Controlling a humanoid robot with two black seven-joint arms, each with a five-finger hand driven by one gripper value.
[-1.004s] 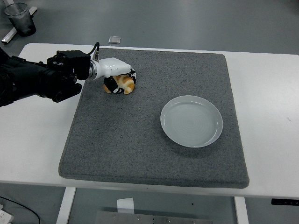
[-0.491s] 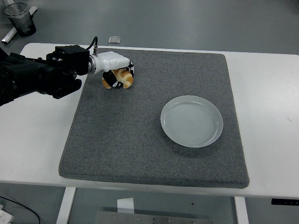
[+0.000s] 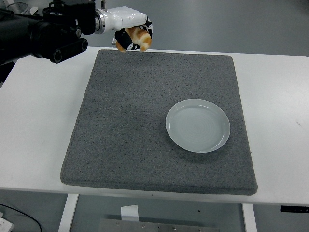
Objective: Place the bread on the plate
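My left hand (image 3: pixel 133 35) is raised high near the picture's top left, its white and black fingers curled around a golden-brown bread roll (image 3: pixel 140 38). The roll hangs in the air above the far left edge of the grey mat (image 3: pixel 145 130). A pale round plate (image 3: pixel 198 125) lies on the mat's right half, well to the right of and nearer than the hand, with nothing on it. My black left arm (image 3: pixel 43 34) comes in from the left edge. The right arm does not show.
The grey mat covers most of the white table (image 3: pixel 280 121). Grey floor shows beyond the table's far edge.
The left hand has lifted the bread off the mat's far left corner and carried it up and slightly right. The plate has not moved.
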